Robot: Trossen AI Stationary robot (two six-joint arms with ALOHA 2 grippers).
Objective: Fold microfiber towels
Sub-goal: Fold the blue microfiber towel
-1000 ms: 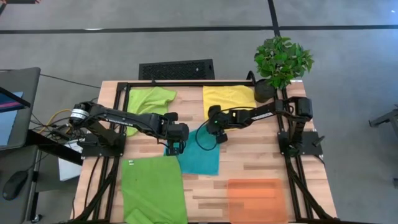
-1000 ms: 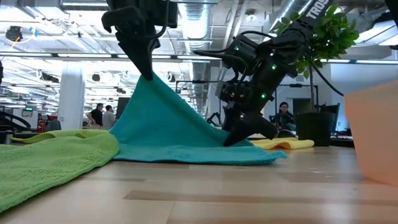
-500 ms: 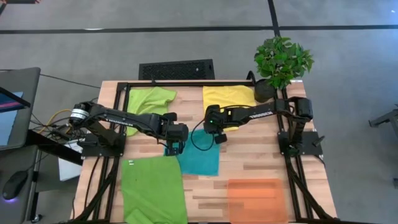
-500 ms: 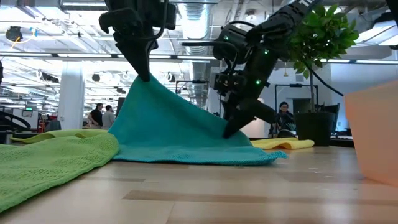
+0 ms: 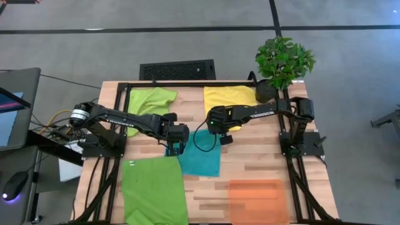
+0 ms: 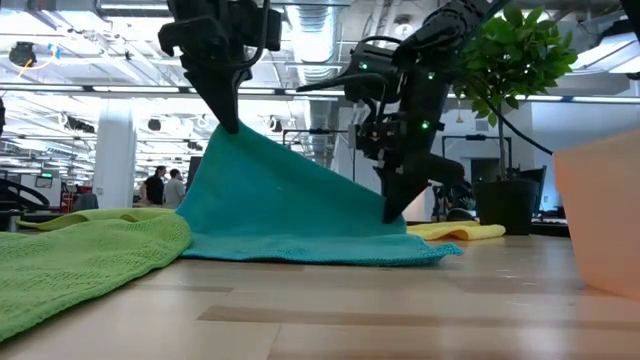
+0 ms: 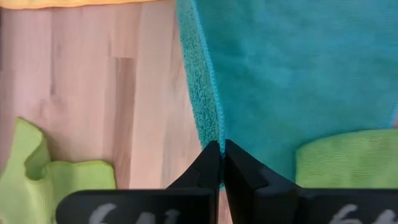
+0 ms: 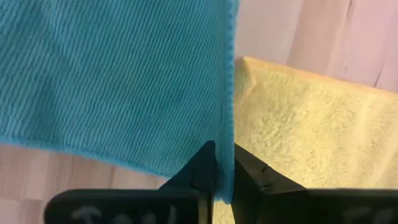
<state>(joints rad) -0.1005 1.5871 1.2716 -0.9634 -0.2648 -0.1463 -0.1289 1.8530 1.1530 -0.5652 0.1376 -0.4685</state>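
The teal microfiber towel lies mid-table, its far edge raised between both grippers and its near part on the wood. My left gripper is shut on the far left corner, held high. My right gripper is shut on the far right corner, low over the table. One lime green towel lies flat at the near left, another crumpled at the far left. The yellow towel lies at the far right. My left gripper pinches the teal towel's hemmed edge at its far left corner between its two fingers, from above, pointing down. The corner is lifted well clear; the cloth slopes down from it to the table. My right gripper pinches the teal towel's edge at its far right corner between its two fingers, coming from above, pointing steeply down. That corner is just off the table, and the cloth runs fairly taut up to the other gripper.
An orange bin stands at the near right, showing as a pale wall in the low view. A potted plant stands at the far right corner. Bare wood shows right of the teal towel. People stand in the room behind.
My right gripper has shut on the teal towel's far right corner, tipped more upright and shifted a little toward the table's right edge. The corner has risen slightly and the far edge has drawn tauter. The left gripper kept its corner held high.
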